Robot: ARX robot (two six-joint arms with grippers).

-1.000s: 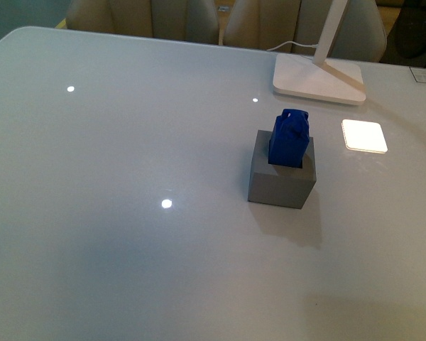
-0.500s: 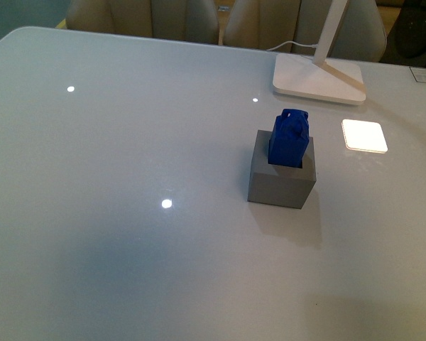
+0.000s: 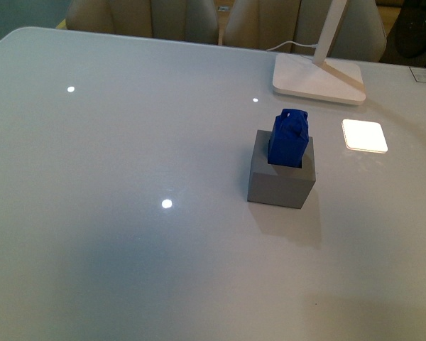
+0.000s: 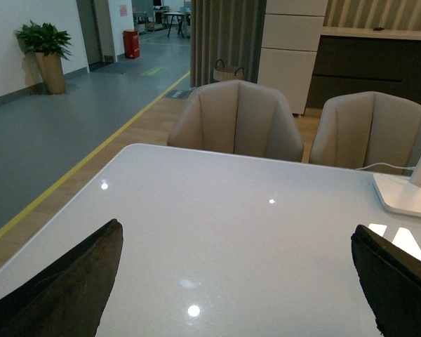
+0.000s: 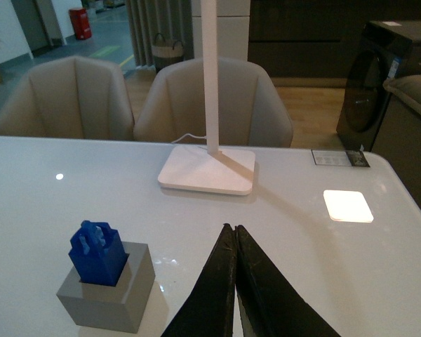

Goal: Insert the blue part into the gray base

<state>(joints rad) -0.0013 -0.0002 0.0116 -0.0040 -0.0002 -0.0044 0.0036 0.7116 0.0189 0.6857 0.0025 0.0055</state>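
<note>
The left gripper (image 4: 235, 235) is held over a white table (image 4: 196, 186), jaws spread wide. Two beige chairs (image 4: 235, 119) are seen at its far side, a white lamp foot (image 4: 407, 196) on it.

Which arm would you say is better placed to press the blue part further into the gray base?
Likely right: its wrist view shows blue part and gray base near its shut pincer; the left's shows neither.

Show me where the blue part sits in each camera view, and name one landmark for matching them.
Front view: blue part right of centre, standing in the gray base.
Left wrist view: not in it.
Right wrist view: blue part in the gray base, nearer the camera than the white lamp foot.
Shared landmark: the white lamp foot, in all three.
</note>
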